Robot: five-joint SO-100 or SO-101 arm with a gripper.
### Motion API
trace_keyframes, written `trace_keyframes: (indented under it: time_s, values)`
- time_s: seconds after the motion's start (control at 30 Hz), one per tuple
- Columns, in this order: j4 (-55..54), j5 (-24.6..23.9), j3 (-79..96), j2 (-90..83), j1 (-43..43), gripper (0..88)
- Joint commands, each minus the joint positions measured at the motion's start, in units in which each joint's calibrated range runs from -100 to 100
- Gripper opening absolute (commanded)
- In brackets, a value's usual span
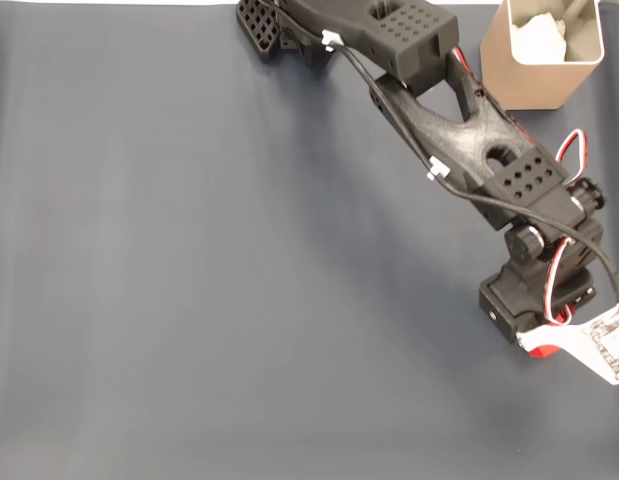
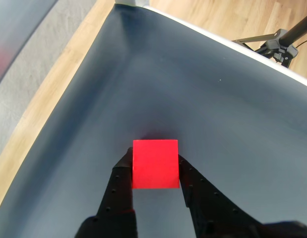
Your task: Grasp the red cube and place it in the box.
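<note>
In the wrist view the red cube (image 2: 154, 164) sits squarely between my two black fingers (image 2: 121, 184), which press on its left and right faces. My gripper (image 2: 154, 156) is shut on it, just over the dark mat. In the fixed view the gripper (image 1: 544, 343) is at the lower right, mostly hidden under the wrist; only a red sliver of the cube (image 1: 551, 348) shows beneath it. The box (image 1: 524, 85), tan with a grey inside, stands at the top right, well behind the gripper.
The black arm (image 1: 459, 120) stretches diagonally from the top middle to the lower right, passing close to the box's left side. Something white and crumpled (image 1: 539, 38) lies inside the box. Beyond the mat's edge are wood floor (image 2: 227, 20) and a tripod (image 2: 279, 42).
</note>
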Motion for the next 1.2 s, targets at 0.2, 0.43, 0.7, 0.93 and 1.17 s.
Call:
trace_keyframes:
  time_s: [0.2,0.43,0.7,0.93,1.17]
  values:
    - [6.5,1.3,13.1,-20.5,-0.4,1.8]
    - [8.8,2.1,25.5,-34.0,-1.6,0.2]
    - [12.6,3.4,38.4,-48.8,-7.5,0.0]
    - [13.2,4.4,45.8,-57.4,-14.4,0.0]
    - [13.6,5.0,48.7,-60.6,-20.5,0.0]
